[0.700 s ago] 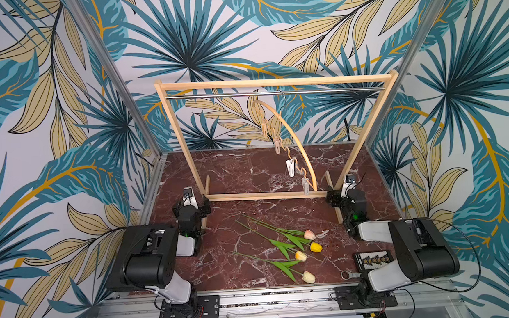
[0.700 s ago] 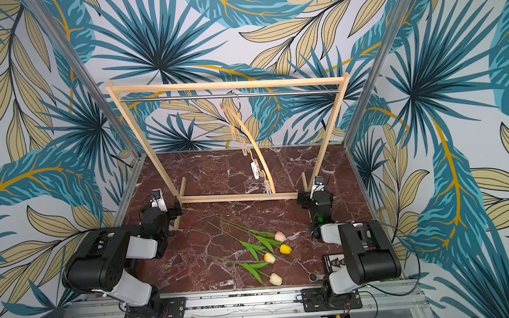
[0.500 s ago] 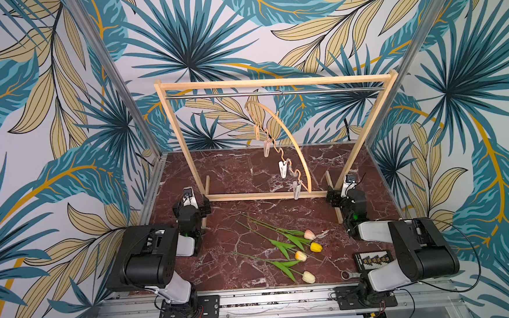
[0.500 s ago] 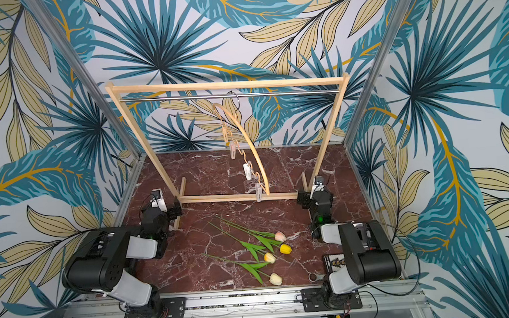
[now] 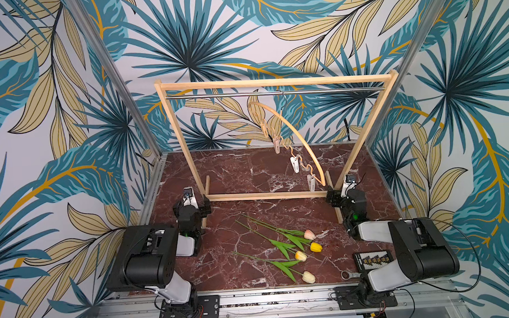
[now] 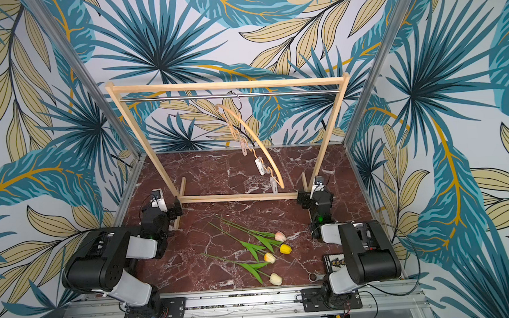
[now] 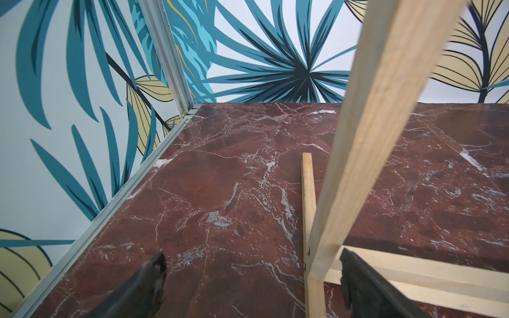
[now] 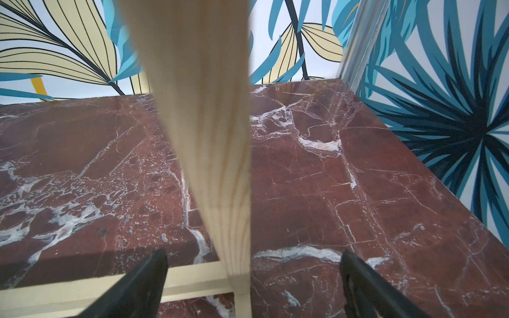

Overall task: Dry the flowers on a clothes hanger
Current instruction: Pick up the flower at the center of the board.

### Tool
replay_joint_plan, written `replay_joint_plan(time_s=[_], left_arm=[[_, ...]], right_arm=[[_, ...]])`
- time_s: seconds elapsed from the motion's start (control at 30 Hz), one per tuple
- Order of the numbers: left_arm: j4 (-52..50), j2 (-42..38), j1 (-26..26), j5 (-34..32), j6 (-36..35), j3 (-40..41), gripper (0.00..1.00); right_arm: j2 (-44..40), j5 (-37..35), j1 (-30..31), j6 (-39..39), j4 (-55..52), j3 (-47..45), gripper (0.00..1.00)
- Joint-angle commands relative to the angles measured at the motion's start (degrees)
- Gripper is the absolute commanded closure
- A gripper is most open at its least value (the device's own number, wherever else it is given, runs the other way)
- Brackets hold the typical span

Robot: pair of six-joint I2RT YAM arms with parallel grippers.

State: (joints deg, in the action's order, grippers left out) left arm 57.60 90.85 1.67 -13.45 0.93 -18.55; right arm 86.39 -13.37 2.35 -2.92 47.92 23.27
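Trouble, as I see it, starts at the rack. Both arms sit low at the feet of the wooden rack frame. The left gripper is spread wide and empty, with the frame's left upright standing beyond its fingertips. The right gripper is just as wide and empty in front of the right upright. A push forward could catch a post and drag or tip the frame.

The clothes hanger is already swinging. It hangs only by its hook on the metal rail, turned slantwise to the arms, its peg clips empty.

The flowers all lie on the marble tabletop near the front, well apart from both grippers, stems and leaves crossing. I'd expect a pinch on one thin stem to drag a neighbour along, and a loose hanger to shy away from a stem pushed at a clip.
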Motion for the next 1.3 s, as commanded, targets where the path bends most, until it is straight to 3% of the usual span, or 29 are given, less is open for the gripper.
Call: replay_joint_plan(time_s=[0.0,0.03,0.1,0.17,0.23,0.3,0.37,0.5,0.67,0.8,0.9,1.07,1.27], left_arm=[[-3.5,-2.0,-1.6,2.0,1.3,-3.0,0.0],[-3.2,-2.7,-1.5,-0.5,1.4,-3.2,0.0],[-14.8,-10.5,-1.4,-2.6,2.3,-5.8,0.0],[-25.0,-17.7,-1.4,-7.7,6.1,-9.1,0.0],[-36.7,-24.8,-1.1,-9.0,10.6,-13.1,0.0],[-47.6,-29.3,-0.2,-10.4,14.8,-17.0,0.0],[-55.6,-32.1,1.8,-10.8,17.7,-19.6,0.0],[-66.0,-35.0,7.8,-9.8,21.6,-22.1,0.0],[-75.2,-37.1,15.2,-8.0,28.0,-24.0,0.01],[-78.6,-37.6,19.1,-7.3,30.8,-25.0,0.1],[-79.2,-37.3,21.2,-5.4,32.8,-25.2,0.15],[-83.0,-37.0,23.9,-4.9,35.3,-27.0,0.19],[-86.7,-37.3,24.4,-4.4,38.6,-27.4,0.25]], right_arm=[[-4.6,-6.1,0.5,-0.3,-7.8,3.9,0.0],[-7.7,-9.4,0.6,-2.4,-20.2,9.1,0.0],[-10.5,-14.7,0.6,-9.3,-44.8,22.3,0.0],[-11.1,-11.7,0.6,-14.7,-63.3,31.9,0.0],[-12.1,-11.1,0.4,-21.4,-65.5,30.8,0.0],[-13.0,-11.9,-1.5,-33.1,-70.3,29.1,0.0],[-12.9,-6.0,-2.3,-34.4,-73.3,29.8,0.0],[-15.3,-5.9,0.3,-34.1,-82.2,32.0,0.01],[-22.3,-4.7,4.8,-32.0,-91.3,31.2,0.17],[-26.3,-3.8,13.9,-32.6,-96.2,30.4,0.34],[-26.1,-2.4,23.1,-34.8,-96.3,29.1,0.41],[-22.5,3.0,37.0,-33.4,-88.4,27.2,0.43],[-11.1,9.7,49.7,-27.1,-83.0,28.7,0.49]])
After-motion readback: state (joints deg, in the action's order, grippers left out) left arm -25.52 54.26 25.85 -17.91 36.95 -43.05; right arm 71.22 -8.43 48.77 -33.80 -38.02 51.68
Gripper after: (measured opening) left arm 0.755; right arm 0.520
